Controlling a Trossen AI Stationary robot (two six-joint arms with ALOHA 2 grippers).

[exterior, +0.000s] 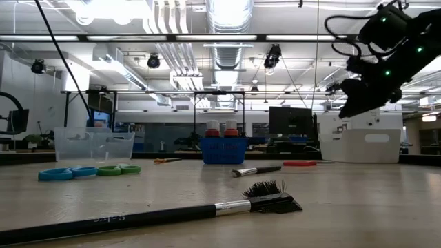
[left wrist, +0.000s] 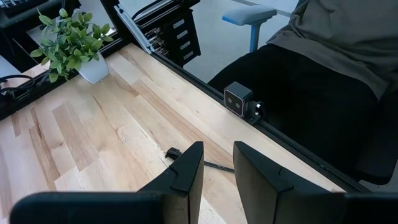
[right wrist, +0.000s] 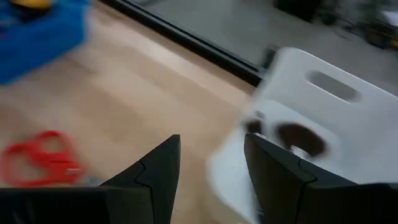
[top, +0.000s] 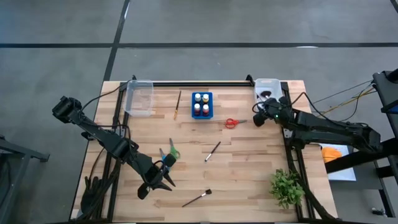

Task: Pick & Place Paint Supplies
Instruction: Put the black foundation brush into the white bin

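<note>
Red scissors [top: 231, 123] lay, from above, just beside my right gripper [top: 258, 119] on the blue bottle holder's [top: 201, 104] side, their long axis running left to right, while my left gripper [top: 163, 182] hung well apart from them near the green scissors [top: 172, 151]. Through my right wrist, they [right wrist: 38, 163] sat off to one side of my parted, empty jaws, not between them. My left jaws also stood apart, holding nothing.

Near brush [exterior: 148, 214] handle cut off (leftward)
</note>
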